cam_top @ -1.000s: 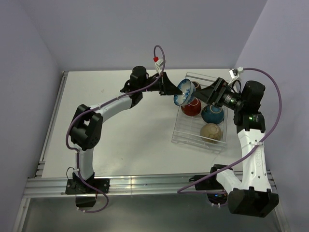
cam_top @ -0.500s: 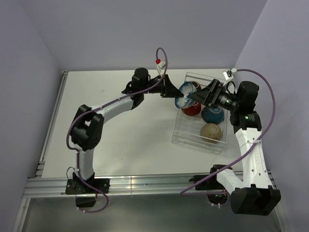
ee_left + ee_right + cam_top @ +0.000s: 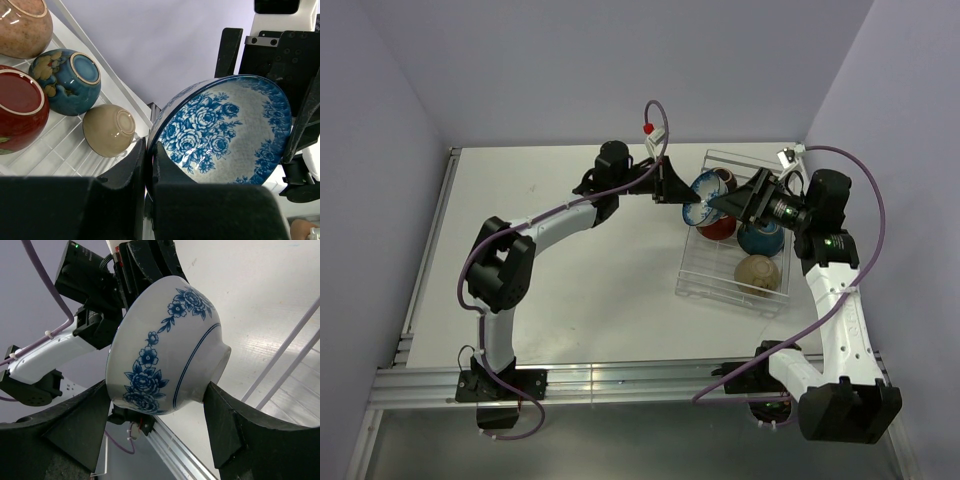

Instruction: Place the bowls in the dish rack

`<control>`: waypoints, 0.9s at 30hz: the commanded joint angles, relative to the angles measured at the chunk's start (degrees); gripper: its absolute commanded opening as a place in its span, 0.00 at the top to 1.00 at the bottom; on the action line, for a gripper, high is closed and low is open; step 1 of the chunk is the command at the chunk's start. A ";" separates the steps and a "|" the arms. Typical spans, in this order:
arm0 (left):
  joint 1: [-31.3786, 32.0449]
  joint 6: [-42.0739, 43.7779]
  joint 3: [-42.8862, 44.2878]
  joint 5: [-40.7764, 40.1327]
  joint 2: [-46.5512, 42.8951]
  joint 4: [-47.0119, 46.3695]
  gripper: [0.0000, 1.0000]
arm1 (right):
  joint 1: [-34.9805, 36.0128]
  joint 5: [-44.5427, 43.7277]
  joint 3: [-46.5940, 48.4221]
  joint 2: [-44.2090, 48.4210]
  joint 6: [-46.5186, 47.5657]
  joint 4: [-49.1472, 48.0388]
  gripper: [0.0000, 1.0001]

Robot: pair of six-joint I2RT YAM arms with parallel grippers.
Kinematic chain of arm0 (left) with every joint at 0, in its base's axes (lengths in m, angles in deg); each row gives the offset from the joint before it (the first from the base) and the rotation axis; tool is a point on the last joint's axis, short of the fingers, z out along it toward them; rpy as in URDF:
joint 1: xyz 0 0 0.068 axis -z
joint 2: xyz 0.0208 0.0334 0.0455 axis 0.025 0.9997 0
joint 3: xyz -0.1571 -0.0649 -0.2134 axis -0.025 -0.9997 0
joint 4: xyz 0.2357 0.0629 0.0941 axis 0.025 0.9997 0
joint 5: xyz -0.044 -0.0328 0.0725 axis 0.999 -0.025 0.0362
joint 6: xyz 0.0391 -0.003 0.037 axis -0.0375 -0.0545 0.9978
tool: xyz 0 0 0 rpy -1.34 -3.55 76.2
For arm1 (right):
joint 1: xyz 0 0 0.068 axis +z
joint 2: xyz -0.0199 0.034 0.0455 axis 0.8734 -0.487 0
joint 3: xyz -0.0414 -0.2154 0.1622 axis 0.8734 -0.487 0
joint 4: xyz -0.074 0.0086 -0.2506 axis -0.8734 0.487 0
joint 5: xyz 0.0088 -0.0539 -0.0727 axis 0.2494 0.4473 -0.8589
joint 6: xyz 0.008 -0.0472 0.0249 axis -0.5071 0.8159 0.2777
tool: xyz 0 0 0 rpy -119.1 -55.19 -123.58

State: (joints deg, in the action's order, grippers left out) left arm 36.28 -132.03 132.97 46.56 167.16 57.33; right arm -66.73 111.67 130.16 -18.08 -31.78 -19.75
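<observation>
The blue-patterned white bowl hangs in the air over the far-left part of the clear dish rack. My left gripper is shut on its rim; the left wrist view shows the fingers pinching the rim and the flowered inside. My right gripper has closed on the bowl, one finger by the rim and the other by the foot. In the rack lie a red bowl, a dark blue bowl, a tan bowl and a brown bowl.
The rack bowls lie bottom-up in the left wrist view: red, blue, tan, pinkish-brown. Rack ribs run below right of the held bowl. The white table lies left of the rack. Purple walls stand close behind and at both sides.
My right gripper has moved left toward the held bowl and now has its fingers on either side of it. My left gripper shifted slightly right with the bowl.
</observation>
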 commanded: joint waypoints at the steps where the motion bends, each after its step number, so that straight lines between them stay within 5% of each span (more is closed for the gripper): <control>1: 1.05 0.80 1.24 0.36 -0.55 -2.40 1.00 | 0.86 2.01 1.08 -0.35 0.85 -0.46 0.63; 4: 1.05 1.50 1.33 0.10 -0.47 -1.17 0.98 | 0.77 2.63 1.70 -0.70 1.64 -0.02 0.99; 8: 0.96 3.61 1.77 -0.17 -0.90 1.55 0.77 | 0.77 2.89 3.37 -1.67 4.19 1.65 1.00; 17: 0.25 5.63 0.63 -1.30 -2.05 4.46 0.51 | 0.42 0.53 6.00 -2.81 6.64 2.79 1.00; 27: -1.15 6.25 -0.78 -1.92 -3.28 6.66 0.30 | -0.90 -6.24 11.63 -5.62 19.03 14.48 1.00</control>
State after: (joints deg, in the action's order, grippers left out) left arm 35.69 -127.20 132.60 44.94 167.12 63.78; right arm -67.03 107.91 137.79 -23.33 -18.12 -7.38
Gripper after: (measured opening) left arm 0.681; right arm 0.762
